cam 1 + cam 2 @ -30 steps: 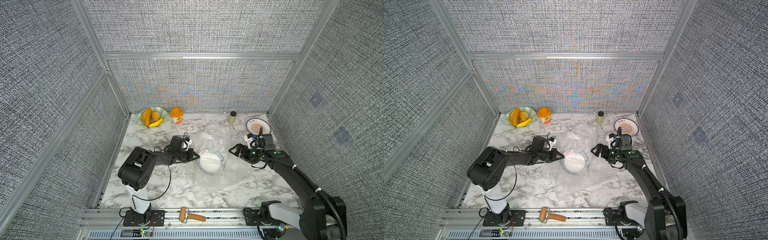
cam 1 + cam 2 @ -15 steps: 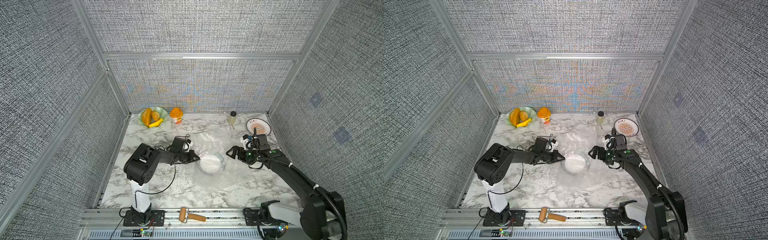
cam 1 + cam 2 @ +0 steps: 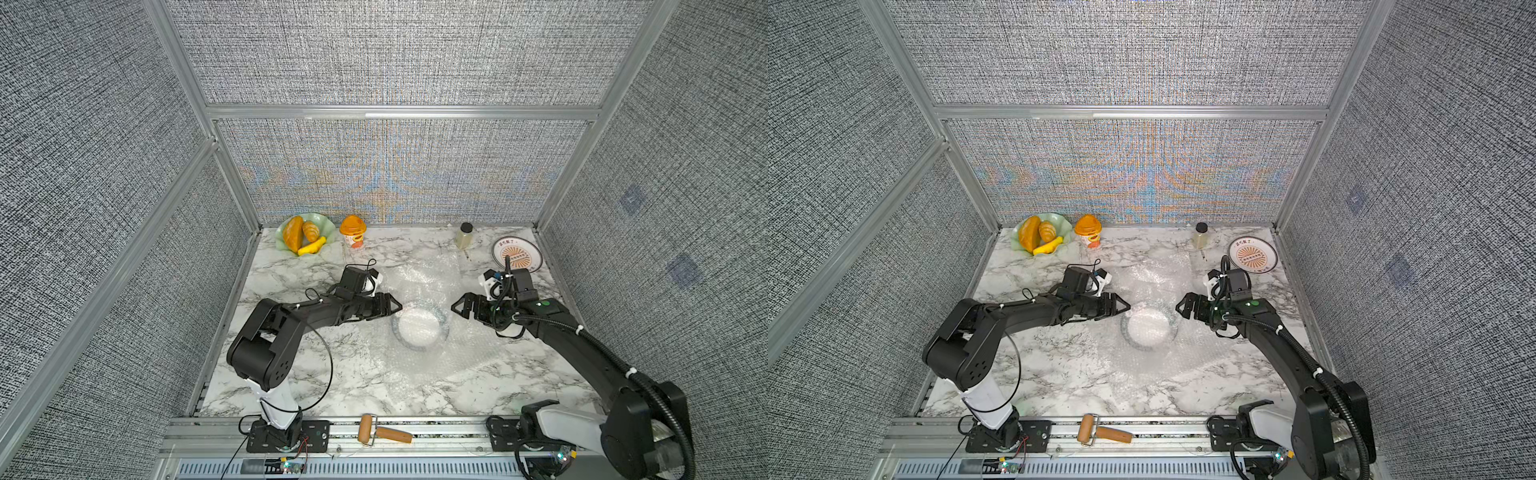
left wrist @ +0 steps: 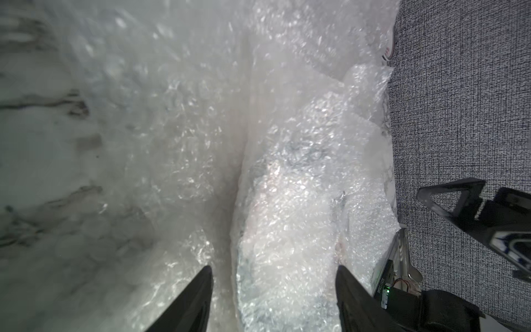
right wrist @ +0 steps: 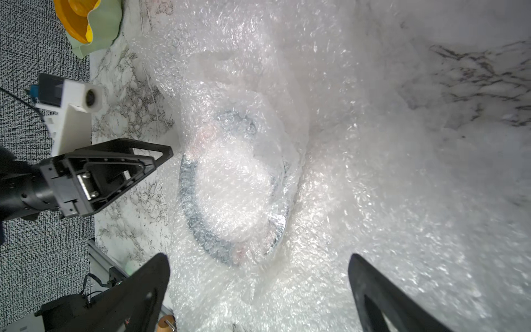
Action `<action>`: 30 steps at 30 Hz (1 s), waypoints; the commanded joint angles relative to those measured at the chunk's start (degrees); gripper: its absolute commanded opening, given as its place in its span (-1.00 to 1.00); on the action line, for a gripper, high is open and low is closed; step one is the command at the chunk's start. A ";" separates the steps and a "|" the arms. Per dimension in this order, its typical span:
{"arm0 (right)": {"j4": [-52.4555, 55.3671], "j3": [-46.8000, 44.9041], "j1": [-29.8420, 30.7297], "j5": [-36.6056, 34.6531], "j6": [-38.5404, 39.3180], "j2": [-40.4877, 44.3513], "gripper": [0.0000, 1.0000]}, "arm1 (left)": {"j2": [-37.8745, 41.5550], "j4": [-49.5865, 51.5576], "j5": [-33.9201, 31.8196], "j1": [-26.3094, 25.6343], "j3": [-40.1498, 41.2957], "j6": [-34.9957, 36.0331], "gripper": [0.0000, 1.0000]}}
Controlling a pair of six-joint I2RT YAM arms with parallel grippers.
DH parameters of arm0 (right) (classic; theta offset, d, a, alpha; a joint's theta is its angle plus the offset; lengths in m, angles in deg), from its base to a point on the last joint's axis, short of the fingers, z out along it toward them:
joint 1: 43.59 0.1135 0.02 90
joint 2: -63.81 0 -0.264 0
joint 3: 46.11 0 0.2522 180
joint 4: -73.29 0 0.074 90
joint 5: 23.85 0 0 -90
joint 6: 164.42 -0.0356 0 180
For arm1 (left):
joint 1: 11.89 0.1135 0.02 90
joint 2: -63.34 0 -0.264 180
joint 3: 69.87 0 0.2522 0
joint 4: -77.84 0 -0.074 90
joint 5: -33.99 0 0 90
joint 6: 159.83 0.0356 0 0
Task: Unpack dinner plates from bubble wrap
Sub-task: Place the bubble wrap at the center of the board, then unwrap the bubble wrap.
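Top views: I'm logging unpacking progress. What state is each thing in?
Bubble wrap: spread out, crumpled.
Middle plate: flat, covered by the wrap.
Sunburst plate: unwrapped, bare, far right corner.
Left gripper: open, empty.
Right gripper: open, empty.
Jar: upright, capped.
Orange cup: upright, lidded.

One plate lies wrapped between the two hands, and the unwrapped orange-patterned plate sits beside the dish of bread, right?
No: the unwrapped plate sits in the opposite far corner from the dish of bread, near a small bottle, as both top views show. The rest is right.
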 commanded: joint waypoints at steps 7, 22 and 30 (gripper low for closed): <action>1.36 1.00 1.52 -2.53 1.31 -1.81 0.95 | 12.43 9.98 -5.93 -0.49 -0.43 11.06 0.55; 2.81 4.15 13.57 -13.13 1.41 -11.09 0.01 | 9.08 5.76 -3.98 -10.81 1.82 12.77 0.50; 4.57 8.91 19.34 -18.54 1.85 -19.01 -0.11 | -0.84 1.42 -3.86 -13.68 -0.94 10.30 0.43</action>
